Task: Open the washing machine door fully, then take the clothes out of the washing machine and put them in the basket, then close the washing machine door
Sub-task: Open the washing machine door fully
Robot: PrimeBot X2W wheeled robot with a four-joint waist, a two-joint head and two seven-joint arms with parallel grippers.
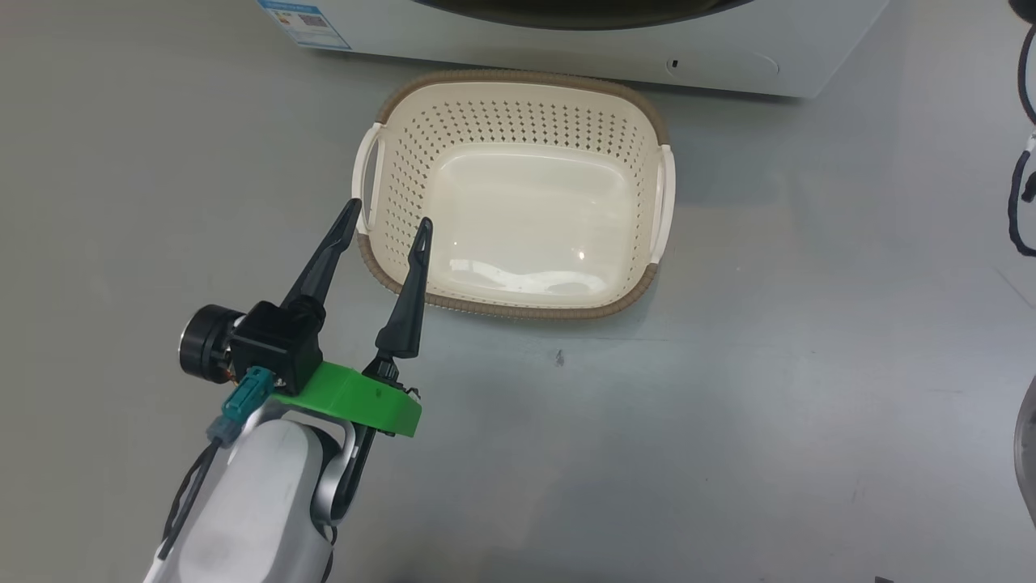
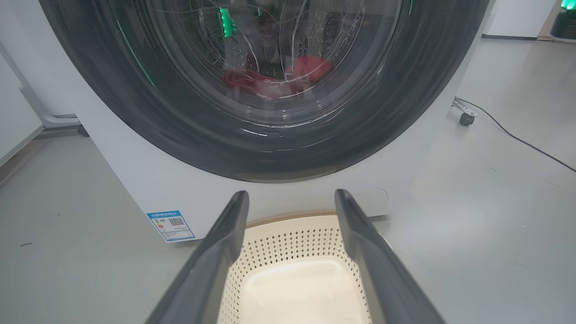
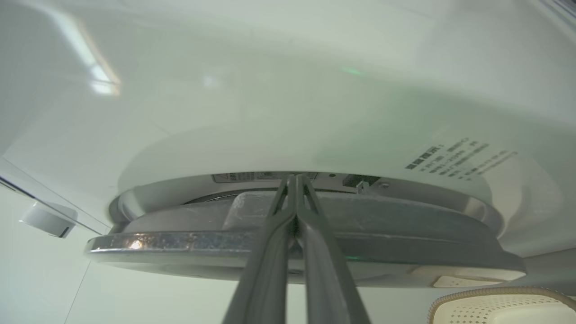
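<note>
Basket (image 1: 518, 121) lies empty on the floor, the left gripper (image 1: 389, 213) spread wide above its near left corner, holding nothing. Beyond, the right gripper (image 3: 294, 179), fingers pressed together and empty, points its tips into the gap behind the washing machine door (image 3: 180, 240) rim. Red clothes (image 2: 310, 69) lie behind the glass.

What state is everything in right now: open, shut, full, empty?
Door: slightly ajar.
Clothes: in the machine, behind the door.
Basket: empty.
Left claw: open, empty.
Right claw: shut, tips at the door's edge.
</note>
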